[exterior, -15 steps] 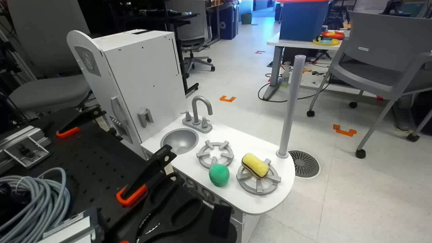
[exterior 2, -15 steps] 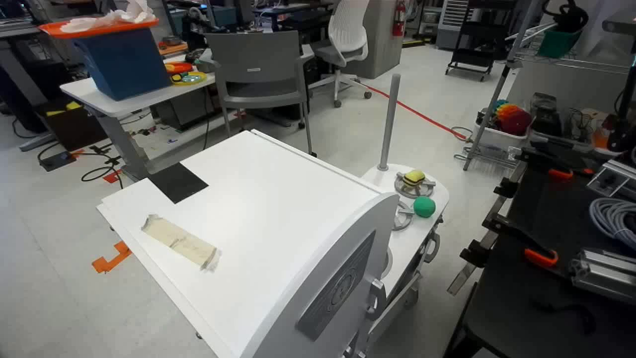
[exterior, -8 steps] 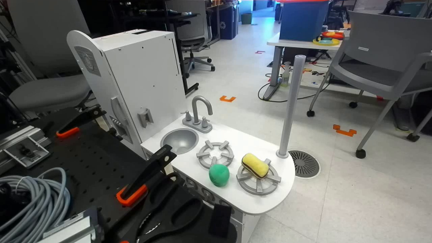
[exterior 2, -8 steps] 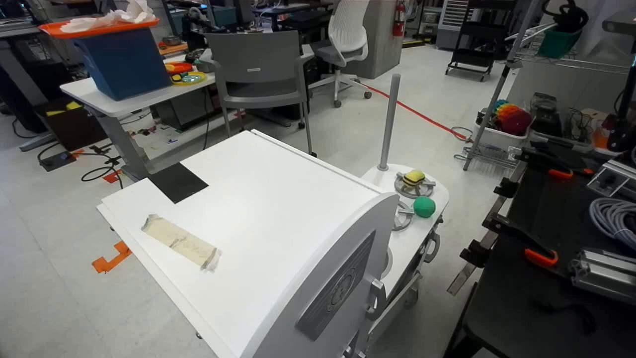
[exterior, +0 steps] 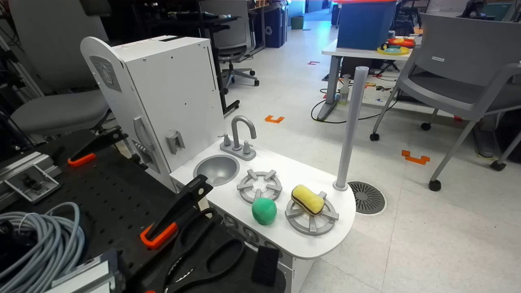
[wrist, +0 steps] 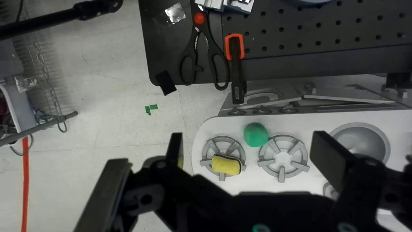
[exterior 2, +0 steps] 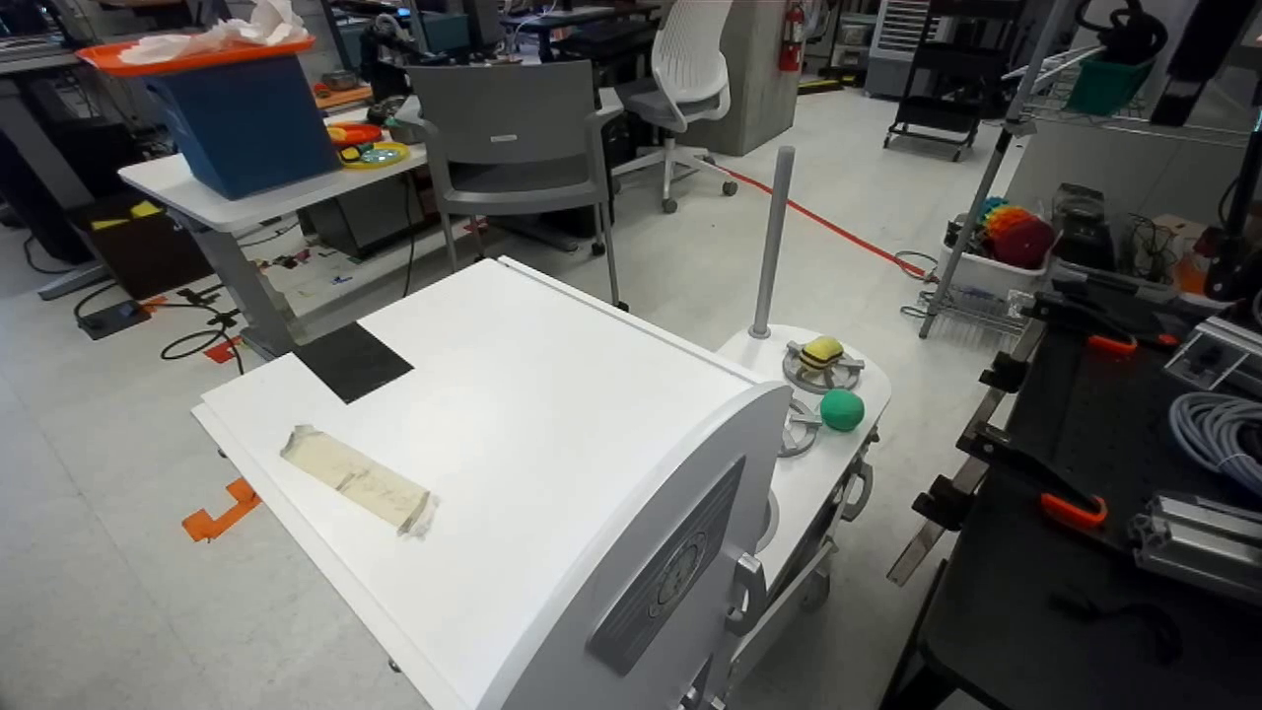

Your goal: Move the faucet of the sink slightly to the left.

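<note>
Fingers [wrist: 333,161] spread wide in your wrist view, pointing down at the tabletop [wrist: 309,122]. Your faucet [exterior: 236,140] stands at the tabletop's far edge in an exterior view, near the corner by the cabinet [exterior: 175,81], spout [exterior: 252,132] arched toward the rounded end. Sink [exterior: 215,169] just in front of it. You've got a ball [exterior: 264,211] by the near edge, sponge [exterior: 308,200] on the burner [exterior: 312,224] at the rounded end.
</note>
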Available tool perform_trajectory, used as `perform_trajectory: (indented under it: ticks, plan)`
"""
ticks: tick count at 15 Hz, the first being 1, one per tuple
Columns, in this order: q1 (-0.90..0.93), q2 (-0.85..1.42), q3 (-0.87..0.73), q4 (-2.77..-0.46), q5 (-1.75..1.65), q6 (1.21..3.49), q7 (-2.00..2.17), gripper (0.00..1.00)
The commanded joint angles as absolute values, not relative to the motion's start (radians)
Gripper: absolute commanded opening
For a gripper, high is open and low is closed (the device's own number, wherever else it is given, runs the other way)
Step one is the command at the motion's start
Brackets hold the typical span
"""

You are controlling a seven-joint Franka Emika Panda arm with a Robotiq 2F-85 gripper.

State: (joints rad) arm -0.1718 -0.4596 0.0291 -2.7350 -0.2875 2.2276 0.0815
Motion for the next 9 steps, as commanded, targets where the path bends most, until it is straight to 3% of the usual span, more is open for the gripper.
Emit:
perform_trajectory:
  ticks: [1,9]
  plan:
    - [-0.159,-0.201,0.079,-2.621,-0.345,2.299,0.214,1.0]
    - [-0.045,0.32,0.004,-2.351,-0.461,2.628,0.475,1.0]
